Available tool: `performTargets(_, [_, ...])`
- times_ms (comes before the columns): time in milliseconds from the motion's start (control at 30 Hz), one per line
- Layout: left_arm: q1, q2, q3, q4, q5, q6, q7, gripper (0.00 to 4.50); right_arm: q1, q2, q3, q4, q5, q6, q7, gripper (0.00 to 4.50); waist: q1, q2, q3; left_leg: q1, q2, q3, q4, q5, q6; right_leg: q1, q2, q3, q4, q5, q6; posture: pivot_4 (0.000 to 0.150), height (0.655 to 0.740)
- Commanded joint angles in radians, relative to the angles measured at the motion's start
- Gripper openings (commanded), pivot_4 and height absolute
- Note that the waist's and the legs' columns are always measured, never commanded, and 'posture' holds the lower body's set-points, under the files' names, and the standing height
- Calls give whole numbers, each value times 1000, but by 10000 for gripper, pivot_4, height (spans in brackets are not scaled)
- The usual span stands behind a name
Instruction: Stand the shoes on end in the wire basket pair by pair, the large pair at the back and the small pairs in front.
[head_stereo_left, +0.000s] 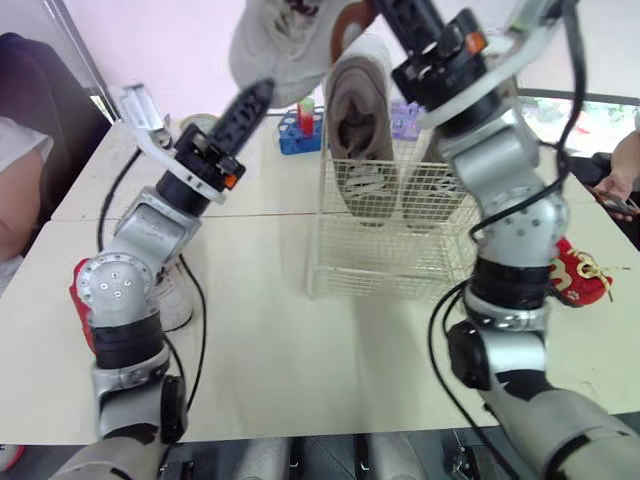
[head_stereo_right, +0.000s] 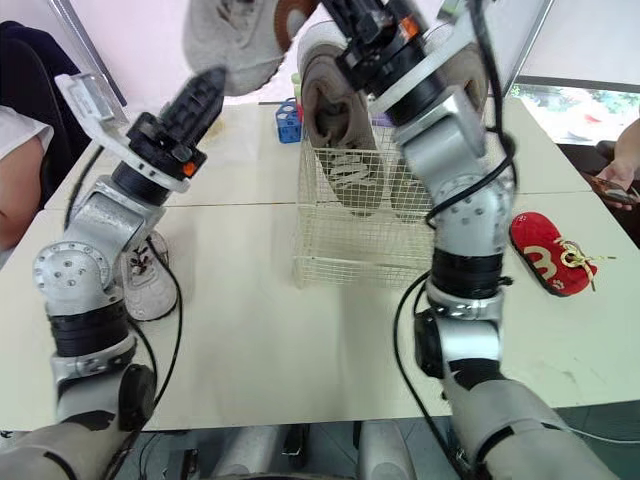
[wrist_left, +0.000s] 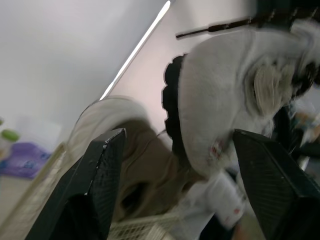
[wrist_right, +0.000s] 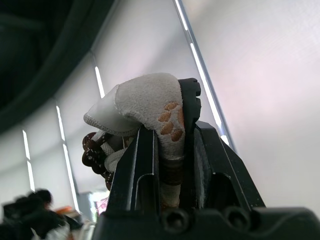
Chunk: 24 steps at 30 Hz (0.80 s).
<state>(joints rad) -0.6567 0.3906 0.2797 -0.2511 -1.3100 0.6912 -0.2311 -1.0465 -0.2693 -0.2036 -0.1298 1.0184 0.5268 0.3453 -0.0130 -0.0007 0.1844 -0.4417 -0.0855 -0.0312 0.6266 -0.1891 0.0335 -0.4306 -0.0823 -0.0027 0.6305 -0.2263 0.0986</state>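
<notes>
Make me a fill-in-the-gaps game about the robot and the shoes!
The small shoe in the right gripper is ___.
The left gripper is ___.
The big tan shoes stand in the wire ___.
The loose shoe on the table beside the right arm is ___.
Missing words: white, open, basket, red.

The wire basket (head_stereo_right: 350, 262) had its front half free; large tan shoes (head_stereo_right: 330, 110) filled its back. Above the basket the right gripper (wrist_right: 169, 115) clamped a pale shoe (head_stereo_left: 280, 45). A red shoe (head_stereo_right: 545, 250) lay right of the basket.
</notes>
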Motion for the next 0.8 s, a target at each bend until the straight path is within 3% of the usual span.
performTargets(33, [40,121,-47,-125,142,31,-15,31777,-91,-187,-36,29,-40,21,176,3858,1,0,0,0,0,0,-1,0,0,0,0,0,0,0,0,1500,7400])
performTargets(233, [89,231,-63,-273,131,98,-13,31777,-64,-554,1,158,-182,31,557,3858,4,0,1,-1,0,1,-5,-2,1,1,-2,0,-9,0,-1,1500,7400])
performTargets(400, [134,246,-36,-313,72,128,25,31777,-39,-713,-1,221,-239,60,696,3858,4,0,1,-1,1,1,-6,-4,1,2,-3,0,-13,0,-1,1500,7400])
performTargets(800, [144,247,-59,-277,43,142,-13,31777,127,-809,-74,171,-293,95,734,3858,9,0,1,-3,1,2,-6,-4,2,1,-4,0,-15,0,-1,1500,7400])
